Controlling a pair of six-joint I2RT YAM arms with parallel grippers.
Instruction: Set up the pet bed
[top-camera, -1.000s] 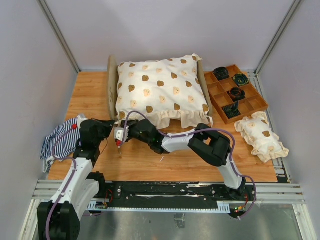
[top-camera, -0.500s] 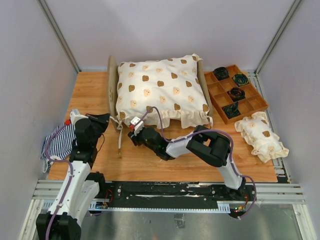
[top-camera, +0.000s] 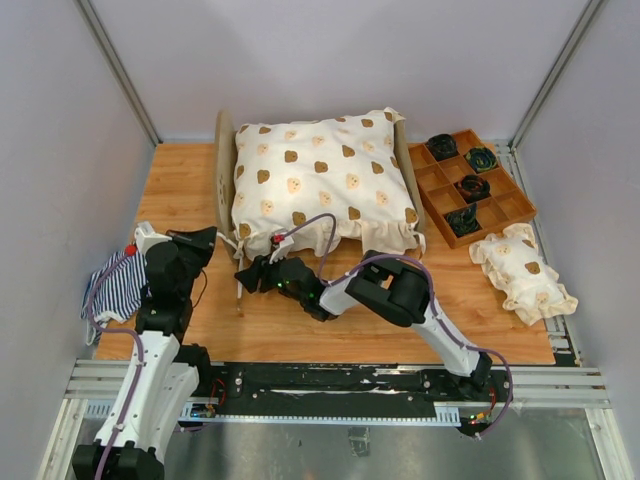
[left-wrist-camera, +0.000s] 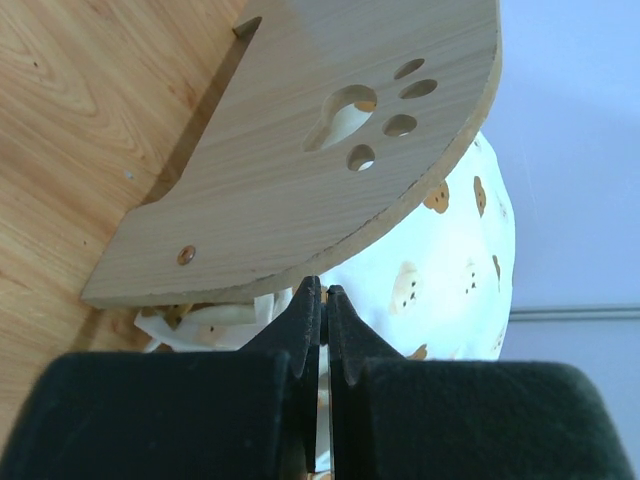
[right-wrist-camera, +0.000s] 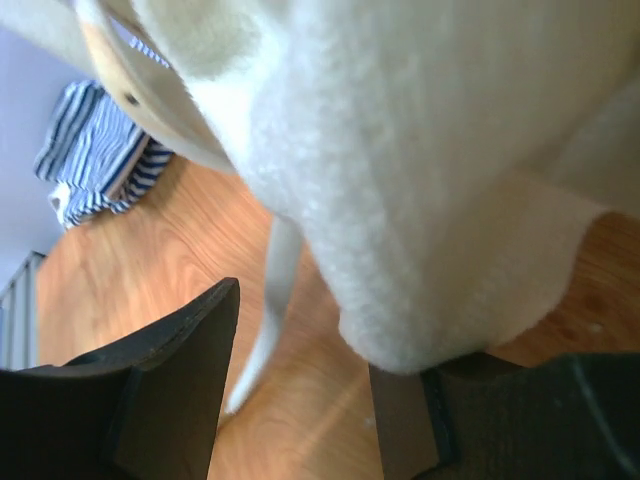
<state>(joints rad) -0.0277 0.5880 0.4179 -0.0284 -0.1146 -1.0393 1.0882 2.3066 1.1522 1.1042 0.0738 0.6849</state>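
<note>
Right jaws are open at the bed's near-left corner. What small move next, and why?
Probably ease the right gripper forward and close on the drooping white tie strap: the wrist view shows that strap hanging between its open jaws, ungripped, near the headboard.

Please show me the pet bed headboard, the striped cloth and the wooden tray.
pet bed headboard (left-wrist-camera: 290, 190), left wrist view, bare wood beside paw cutout.
striped cloth (right-wrist-camera: 100, 150), right wrist view, middle of the folds.
wooden tray (top-camera: 503, 207), top view, bare compartment floor.
</note>
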